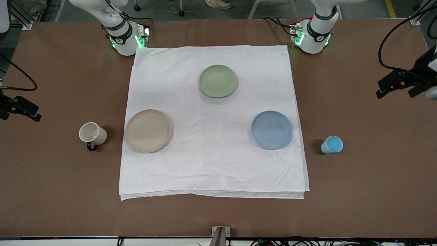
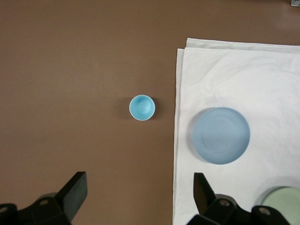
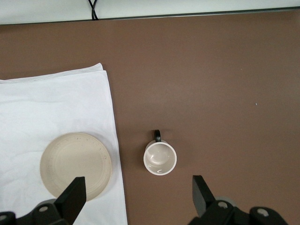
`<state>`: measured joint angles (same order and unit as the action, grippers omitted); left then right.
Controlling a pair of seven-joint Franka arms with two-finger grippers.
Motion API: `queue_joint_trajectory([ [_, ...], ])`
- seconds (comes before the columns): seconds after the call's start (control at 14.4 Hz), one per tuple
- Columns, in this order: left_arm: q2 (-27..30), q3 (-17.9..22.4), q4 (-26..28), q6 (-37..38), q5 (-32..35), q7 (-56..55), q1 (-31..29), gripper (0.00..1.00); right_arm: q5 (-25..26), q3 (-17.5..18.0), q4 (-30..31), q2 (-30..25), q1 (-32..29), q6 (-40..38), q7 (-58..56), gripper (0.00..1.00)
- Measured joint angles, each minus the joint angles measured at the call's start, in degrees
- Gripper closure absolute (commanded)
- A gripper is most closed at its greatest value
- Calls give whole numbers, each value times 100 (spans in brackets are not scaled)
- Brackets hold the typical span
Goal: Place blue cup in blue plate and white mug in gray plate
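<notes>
The blue cup (image 1: 332,145) stands upright on the bare brown table, beside the blue plate (image 1: 271,130), toward the left arm's end. It also shows in the left wrist view (image 2: 142,107), with the blue plate (image 2: 221,135). The white mug (image 1: 92,134) stands upright on the bare table beside the gray plate (image 1: 148,131), toward the right arm's end, its dark handle toward the front camera. Both show in the right wrist view: the mug (image 3: 160,158) and the plate (image 3: 75,165). My left gripper (image 2: 139,183) is open and empty, high above the table near the cup. My right gripper (image 3: 138,185) is open and empty, high near the mug.
A white cloth (image 1: 211,171) covers the middle of the table and bears all three plates. A pale green plate (image 1: 218,81) lies on it nearer the arms' bases. Both plates named in the task hold nothing. Cables hang at both ends of the table.
</notes>
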<state>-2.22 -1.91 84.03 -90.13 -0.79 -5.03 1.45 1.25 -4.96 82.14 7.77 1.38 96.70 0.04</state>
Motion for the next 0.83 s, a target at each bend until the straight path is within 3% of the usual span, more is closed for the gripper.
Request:
queue_joint_trajectory([
  [0.83,-254,9,198,38,0,8,-2,0,-3,17,8,29,10,14,0,0],
])
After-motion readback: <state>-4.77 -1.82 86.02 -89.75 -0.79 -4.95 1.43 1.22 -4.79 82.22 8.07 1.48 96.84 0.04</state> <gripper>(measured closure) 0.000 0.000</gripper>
